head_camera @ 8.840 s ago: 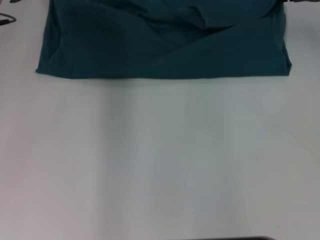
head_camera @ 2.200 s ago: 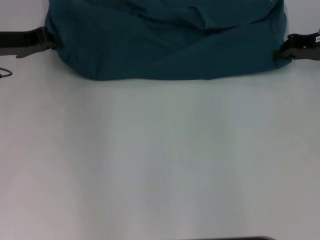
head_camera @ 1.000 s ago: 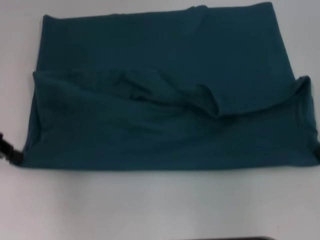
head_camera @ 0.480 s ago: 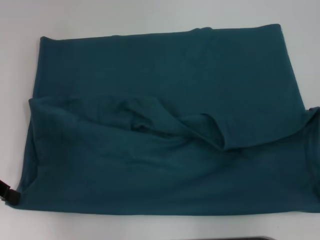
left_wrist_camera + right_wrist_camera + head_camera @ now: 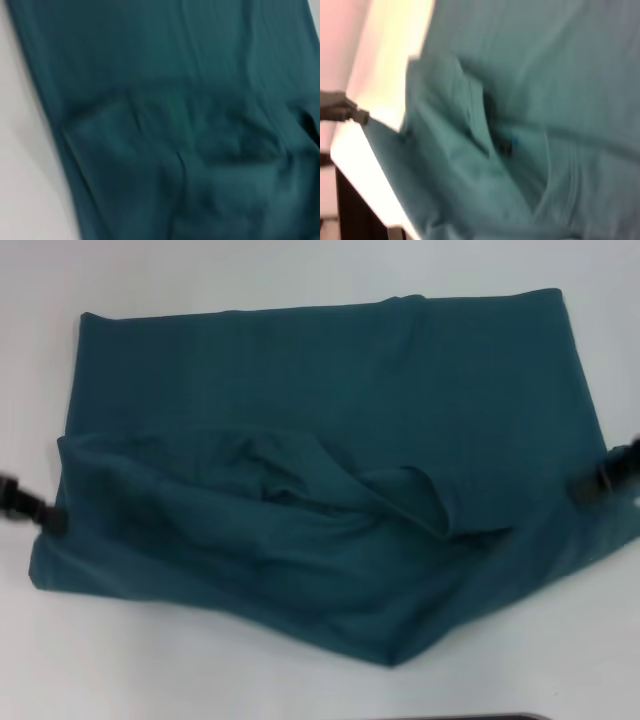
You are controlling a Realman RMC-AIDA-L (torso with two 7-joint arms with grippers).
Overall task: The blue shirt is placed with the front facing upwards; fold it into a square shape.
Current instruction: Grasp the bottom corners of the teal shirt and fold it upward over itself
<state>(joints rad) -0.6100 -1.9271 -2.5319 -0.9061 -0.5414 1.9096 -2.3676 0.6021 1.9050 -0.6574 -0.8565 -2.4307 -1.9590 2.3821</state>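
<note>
The blue shirt (image 5: 330, 390) lies across the table as a wide band with its plain teal side up. A rumpled near layer is doubled over it. My left gripper (image 5: 45, 518) is at the shirt's left edge, shut on the cloth. My right gripper (image 5: 590, 485) is at the right edge, also shut on the cloth. Between them the near hem sags to a point toward me. The shirt (image 5: 200, 125) fills the left wrist view. The right wrist view shows the creased shirt (image 5: 545, 100) and the left gripper (image 5: 357, 116) at its far side. No lettering or neck label shows.
The white table (image 5: 300, 270) shows bare beyond the shirt and in a narrow strip on my side of it. A dark edge (image 5: 450, 717) runs along the table's near rim. The table's edge (image 5: 365, 170) also shows in the right wrist view.
The shirt was first dragged toward me. In the last half second both grippers moved away from me along its sides, drawing the near corners up, so the straight near hem now sags in the middle.
</note>
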